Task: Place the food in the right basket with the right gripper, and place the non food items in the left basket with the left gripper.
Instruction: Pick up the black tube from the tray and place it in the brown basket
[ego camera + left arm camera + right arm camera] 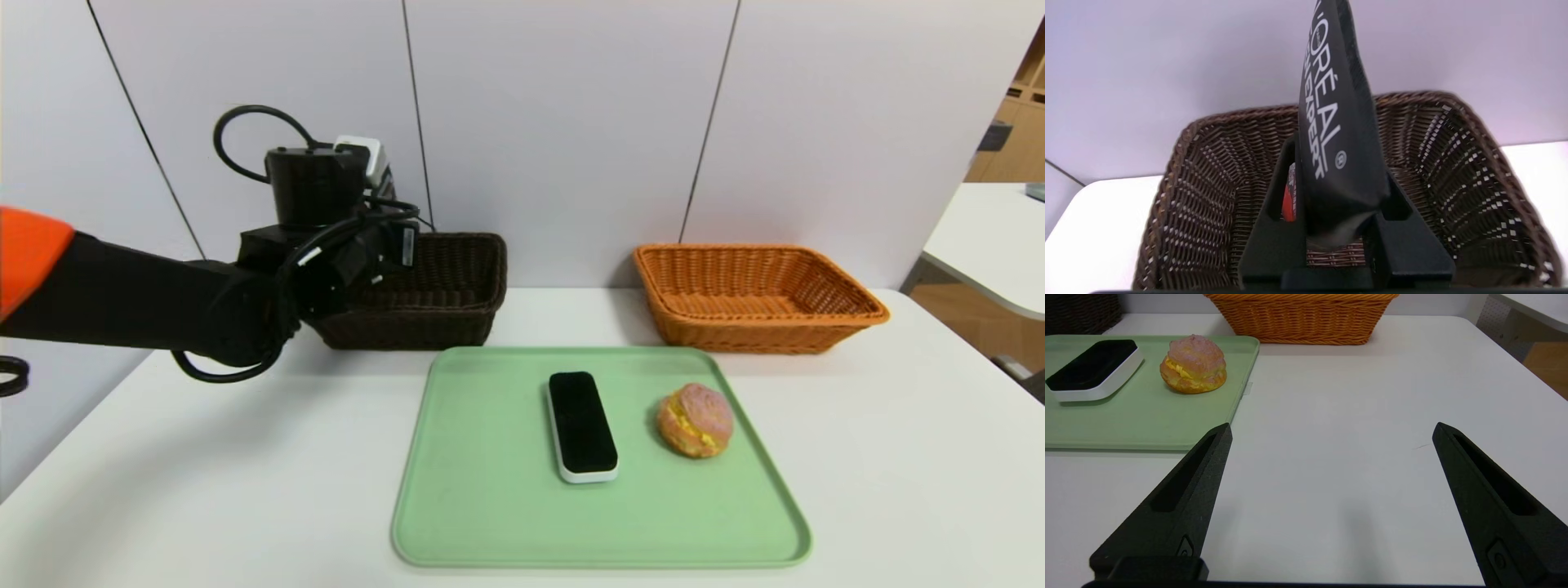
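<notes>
In the left wrist view my left gripper (pixel 1339 171) is shut on the lower end of a dark pouch (pixel 1339 102) with white lettering, held upright over the inside of the dark brown left basket (pixel 1208 163). In the head view that gripper (pixel 384 245) hangs over the basket's (pixel 465 278) left part. The pink-topped bun (pixel 695 420) and the black bar with a white base (pixel 581 425) lie on the green tray (pixel 490 490). The orange right basket (pixel 751 294) stands behind the tray. My right gripper (pixel 1332 430) is open over bare table, to the right of the tray (pixel 1147 416) and nearer me than the bun (pixel 1194 363).
A white wall runs close behind both baskets. A second white table (pixel 988 245) stands off the right edge, with a gap between. White tabletop (pixel 898 449) shows on either side of the tray.
</notes>
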